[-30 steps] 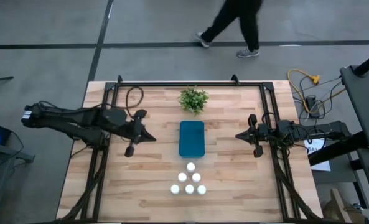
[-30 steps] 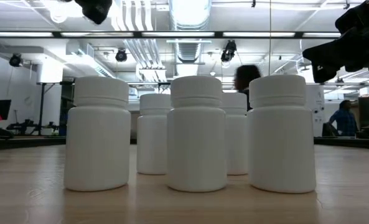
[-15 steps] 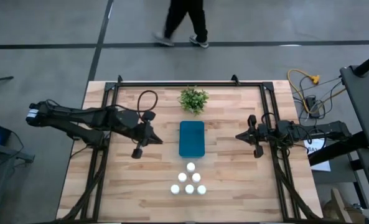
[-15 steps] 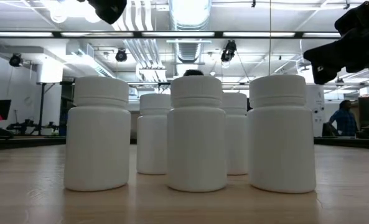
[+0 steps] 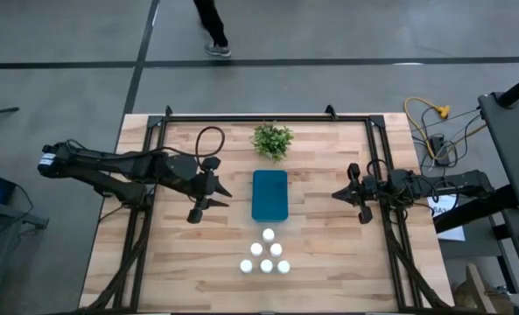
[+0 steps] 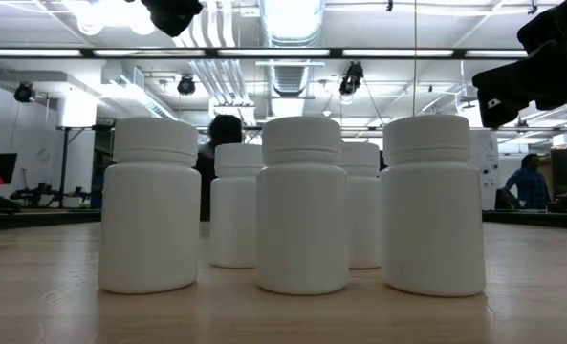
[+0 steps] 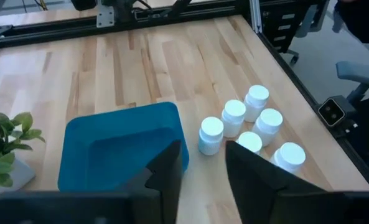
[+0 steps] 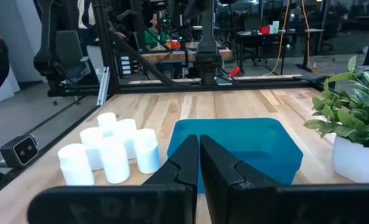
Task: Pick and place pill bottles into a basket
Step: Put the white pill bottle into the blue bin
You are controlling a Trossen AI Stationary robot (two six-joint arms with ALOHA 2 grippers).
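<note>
Above the table, looking straight down: left gripper (image 5: 208, 197) now hovering just left of the basket (image 5: 270, 194), having travelled in from further left over the past second, fingers spread apart and grasping nothing. Sitting just below the basket, six pill bottles (image 5: 266, 252) clustered in a triangle, none lifted yet. Waiting well to the right of the basket, right gripper (image 5: 354, 194), barely shifting. Standing just beyond the basket's far end, a small plant (image 5: 272, 139).

Across the table at surface height: bottles (image 6: 302, 218) standing upright and untouched; a person (image 6: 222, 135) now passing behind them; the basket hidden.

Past the left wrist's parted fingers (image 7: 169, 171): basket (image 7: 119, 140) lying empty, bottles (image 7: 246, 127) grouped just beside its short end.

Past the right wrist's fingers (image 8: 185, 163), pressed together and empty: basket (image 8: 234, 143) with bottles (image 8: 109, 149) beside one end and the plant (image 8: 355, 112) at the other.

Judging from this: approaching for a first pick, nothing placed so far.
</note>
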